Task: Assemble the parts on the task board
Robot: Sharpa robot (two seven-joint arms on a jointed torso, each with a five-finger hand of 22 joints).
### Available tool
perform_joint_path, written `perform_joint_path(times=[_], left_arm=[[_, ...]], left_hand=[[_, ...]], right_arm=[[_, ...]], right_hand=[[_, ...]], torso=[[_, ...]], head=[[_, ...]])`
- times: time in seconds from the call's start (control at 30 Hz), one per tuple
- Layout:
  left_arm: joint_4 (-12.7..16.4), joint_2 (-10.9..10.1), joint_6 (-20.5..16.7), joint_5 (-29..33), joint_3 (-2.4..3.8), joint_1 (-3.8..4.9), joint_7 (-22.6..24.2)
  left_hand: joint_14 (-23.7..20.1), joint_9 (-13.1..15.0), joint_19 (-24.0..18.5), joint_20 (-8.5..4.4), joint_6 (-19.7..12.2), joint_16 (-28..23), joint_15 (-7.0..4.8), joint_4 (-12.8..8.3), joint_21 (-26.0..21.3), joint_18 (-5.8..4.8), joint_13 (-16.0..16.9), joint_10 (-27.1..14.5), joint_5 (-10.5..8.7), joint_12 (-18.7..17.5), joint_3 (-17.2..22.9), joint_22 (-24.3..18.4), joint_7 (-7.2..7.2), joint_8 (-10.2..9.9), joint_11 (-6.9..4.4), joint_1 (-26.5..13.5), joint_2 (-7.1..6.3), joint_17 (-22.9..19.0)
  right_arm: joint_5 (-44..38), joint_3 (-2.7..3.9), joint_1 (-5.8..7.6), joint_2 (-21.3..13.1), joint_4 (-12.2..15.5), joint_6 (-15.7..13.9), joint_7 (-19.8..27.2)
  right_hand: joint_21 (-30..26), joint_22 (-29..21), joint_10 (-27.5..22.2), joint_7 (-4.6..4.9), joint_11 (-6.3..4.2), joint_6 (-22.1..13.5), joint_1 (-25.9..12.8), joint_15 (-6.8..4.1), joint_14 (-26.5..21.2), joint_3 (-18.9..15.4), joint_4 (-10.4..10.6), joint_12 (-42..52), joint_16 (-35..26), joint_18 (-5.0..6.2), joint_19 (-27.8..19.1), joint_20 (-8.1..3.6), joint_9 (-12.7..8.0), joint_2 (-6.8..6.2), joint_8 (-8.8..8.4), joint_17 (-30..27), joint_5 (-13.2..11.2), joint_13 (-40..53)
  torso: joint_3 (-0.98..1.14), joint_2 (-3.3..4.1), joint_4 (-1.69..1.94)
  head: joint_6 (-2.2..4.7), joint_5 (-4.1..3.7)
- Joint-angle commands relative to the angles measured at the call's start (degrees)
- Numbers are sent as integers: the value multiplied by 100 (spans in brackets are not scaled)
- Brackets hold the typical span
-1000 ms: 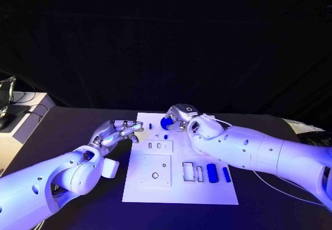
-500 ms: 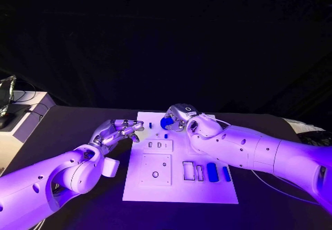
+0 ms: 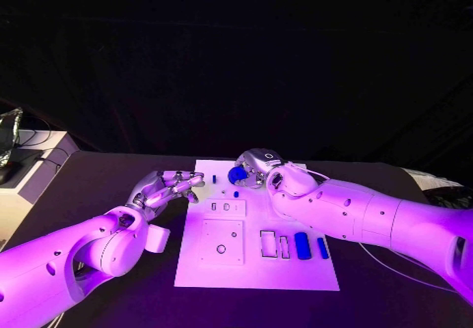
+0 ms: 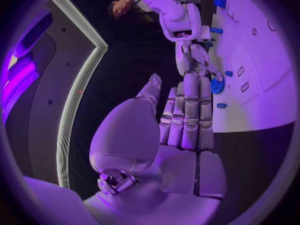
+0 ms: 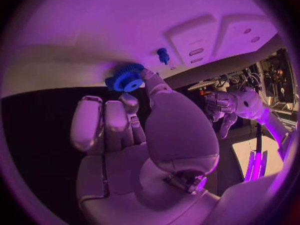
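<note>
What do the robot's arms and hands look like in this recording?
Both arms are smooth white shells with rounded joint housings and small dark screw holes. Each ends in a silver, segmented, many-fingered robot hand: the left robot hand and the right robot hand.

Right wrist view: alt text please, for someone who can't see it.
The right hand pinches a blue toothed gear at its fingertips, over the white task board. A small blue peg stands on the board nearby, beside raised blocks with slots; the left hand hangs beyond the board's edge.
</note>
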Motion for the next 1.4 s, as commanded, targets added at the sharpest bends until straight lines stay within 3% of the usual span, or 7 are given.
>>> perform_joint_path(times=[0.03, 0.3, 0.33, 0.53, 0.77, 1.03, 1.4], left_arm=[[5, 7, 25, 23, 4, 3, 34], [-3, 7, 17, 24, 4, 2, 35], [-6, 7, 16, 24, 4, 2, 36], [-16, 7, 15, 24, 4, 2, 35], [-30, 14, 19, 26, 4, 1, 35], [-65, 24, 30, 32, 4, 0, 48], [-119, 18, 28, 35, 4, -8, 99]], left_hand=[[-39, -4, -33, 9, -48, 19, 5, -32, 7, 49, 7, -45, -3, 10, -18, -9, -7, -16, -6, 13, 24, -8], [-42, -2, -35, 11, -53, 20, 6, -32, 7, 49, 7, -48, -3, 13, -18, -11, -3, -11, -4, 13, 25, -9], [-44, -1, -36, 14, -54, 25, 6, -33, 9, 51, 8, -47, -3, 15, -17, -15, -3, -6, -5, 13, 27, -9], [-44, -1, -36, 14, -54, 25, 6, -33, 9, 51, 8, -47, -3, 15, -17, -15, -3, -6, -5, 13, 27, -9], [-46, -2, -37, 15, -52, 30, 7, -27, 12, 52, 8, -47, -3, 15, -18, -18, -3, -5, -5, 5, 28, -10], [-47, -2, -38, 16, -52, 31, 7, -27, 12, 52, 8, -47, -3, 15, -18, -19, -3, -5, -4, 6, 29, -10], [-78, -2, -66, 24, -47, 33, 11, -38, 8, 46, 8, -43, -3, 17, -14, -29, -7, -4, -6, 18, 25, -16]], right_arm=[[68, 0, -4, -33, 36, 92, 41], [335, 0, -14, -138, 143, 160, 136], [381, 0, -16, -154, 157, 188, 144], [550, 0, -21, -200, 174, 248, 162], [597, 0, -23, -263, 182, 103, 143], [1151, 58, -11, -711, 695, -405, 375], [3645, 136, 154, -2188, 1619, 126, 2353]], right_hand=[[-2, 922, -8, 141, 21, -160, 34, 34, 1, 1, 53, 21, -3, 47, 138, 40, -6, -13, -19, 14, 75, -8], [42, 931, 35, 92, -16, 384, -54, 8, 10, -56, -13, 132, 21, 37, 151, 20, 17, 242, 4, 54, 381, 36], [60, 935, 49, 73, -34, 494, -116, -11, 15, 28, -27, 165, 30, 32, 156, 6, 14, 485, 2, 68, 541, 64], [118, 947, 71, 75, -53, 514, -355, -25, 23, 378, -161, 227, 52, 16, 166, -16, 12, 774, 5, 99, 1082, 133], [147, 949, 77, 85, -49, 501, -689, -27, 24, 1046, -355, 243, 60, 15, 165, -13, 11, 737, -2, 96, 1108, 185], [224, 966, 106, 110, -43, 440, -580, -16, 22, 948, -598, 266, 76, 7, 182, -13, 14, 592, 5, 105, 1084, 203], [-387, 828, -69, 111, -6, 479, 187, 14, -19, -68, -1028, 43, -80, 85, 1, 29, 18, 482, 11, 41, -164, 8]], torso=[[2, 2, 2], [5, 4, -8], [5, 4, -8], [5, 6, -3], [1, 0, 5], [9, -10, -26], [80, -41, -190]], head=[[9, -3], [0, 16], [0, 16], [-15, 33], [-12, 26], [21, 29], [119, 16]])
